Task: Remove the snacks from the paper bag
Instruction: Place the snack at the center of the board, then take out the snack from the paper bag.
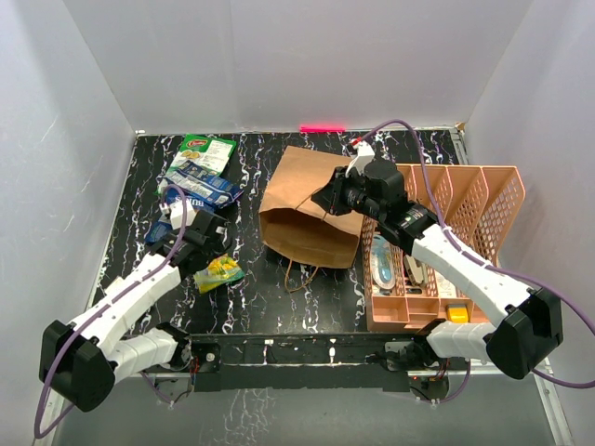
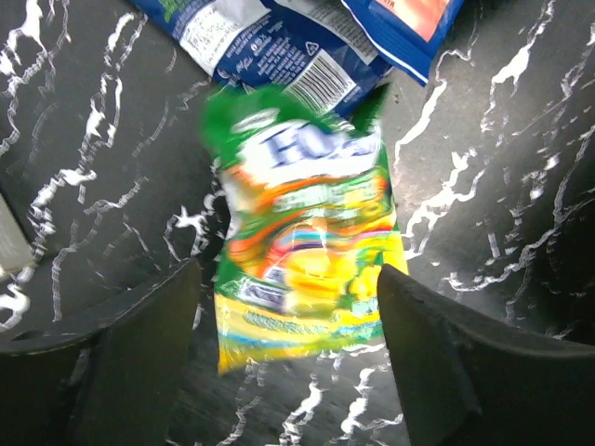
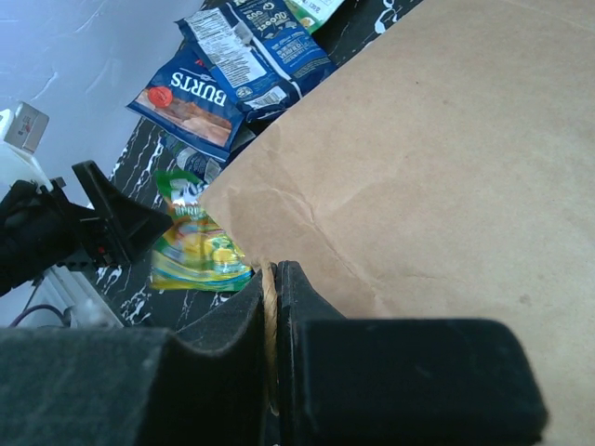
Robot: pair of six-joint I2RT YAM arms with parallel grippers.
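The brown paper bag point(image 1: 307, 214) lies on its side mid-table. My right gripper point(image 1: 329, 197) is shut on the bag's twine handle point(image 3: 271, 307), pinched between the jaws against the kraft paper point(image 3: 446, 177). My left gripper point(image 2: 288, 321) stands open over a yellow-green snack packet point(image 2: 307, 242), which looks blurred and is falling from the just-opened fingers point(image 2: 139, 344) towards the table. The same packet point(image 1: 220, 272) shows just below the left gripper point(image 1: 206, 243). A blue BURTS packet point(image 3: 191, 98), more blue packets point(image 1: 200, 186) and a green-white packet point(image 1: 206, 151) lie at the back left.
A salmon-pink perforated organiser point(image 1: 483, 200) with stationery stands at the right, under my right arm. White walls close in the black marbled table point(image 1: 279, 297) on three sides. Another loose twine handle point(image 1: 299, 276) of the bag lies in front of it.
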